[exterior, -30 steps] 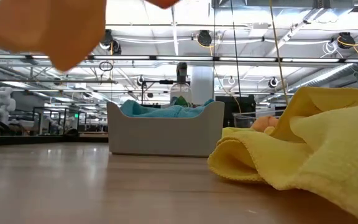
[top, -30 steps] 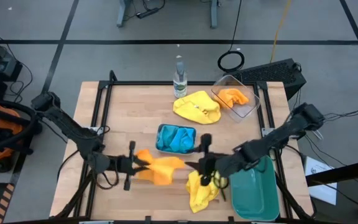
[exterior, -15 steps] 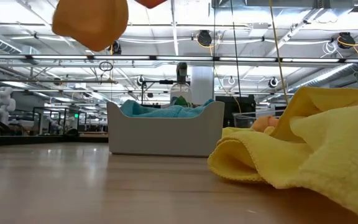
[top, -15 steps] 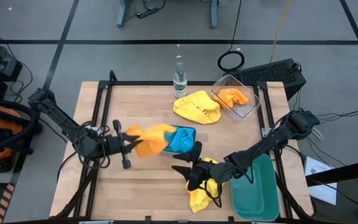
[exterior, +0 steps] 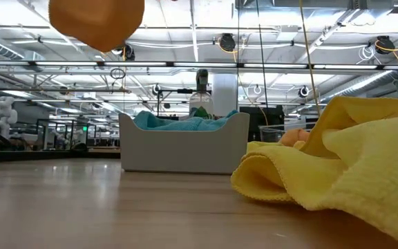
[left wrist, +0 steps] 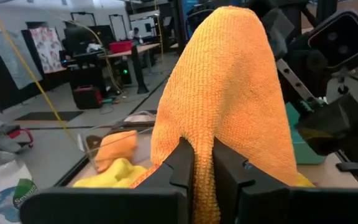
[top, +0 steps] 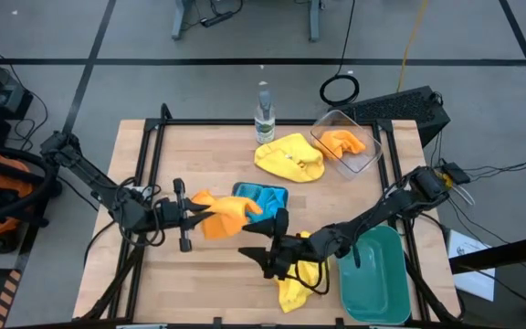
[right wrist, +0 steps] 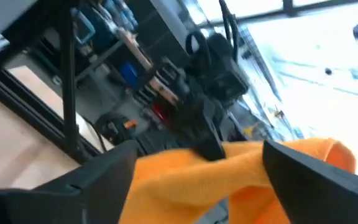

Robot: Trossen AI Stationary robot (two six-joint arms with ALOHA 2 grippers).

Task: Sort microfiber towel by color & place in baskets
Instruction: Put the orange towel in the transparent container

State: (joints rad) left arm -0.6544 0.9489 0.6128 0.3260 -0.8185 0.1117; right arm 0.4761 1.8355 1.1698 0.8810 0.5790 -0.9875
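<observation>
My left gripper (top: 199, 212) is shut on an orange towel (top: 225, 212), held in the air at the left side of the pale grey-blue bin (top: 259, 190), which holds blue towels (top: 261, 201). My right gripper (top: 265, 239) stands open just near-right of that towel, above a yellow towel (top: 296, 279) lying on the table. In the right wrist view the orange towel (right wrist: 241, 168) shows ahead between the open fingers; I cannot tell whether they touch it. A second yellow towel (top: 289, 157) lies at the far centre. A clear bin (top: 365, 157) holds another orange towel (top: 343, 142). My left gripper pinches a bunched fold of the orange towel (left wrist: 204, 134) between its two fingers (left wrist: 183, 167). The fingers come level from the table's left. The towel is lifted clear of the table and spreads out beyond the fingertips toward the right gripper.
A dark green bin (top: 374, 274) sits at the near right corner. A clear bottle (top: 263, 114) stands at the far edge. In the low view the grey-blue bin (exterior: 182, 149) stands mid-table and the near yellow towel (exterior: 337, 166) fills the right.
My left gripper has risen and drawn back toward the table's far left with the orange towel, which was stretched low toward my right gripper and now bunches higher beside the blue bin. My right gripper has moved toward the table's left, risen a little and rolled.
</observation>
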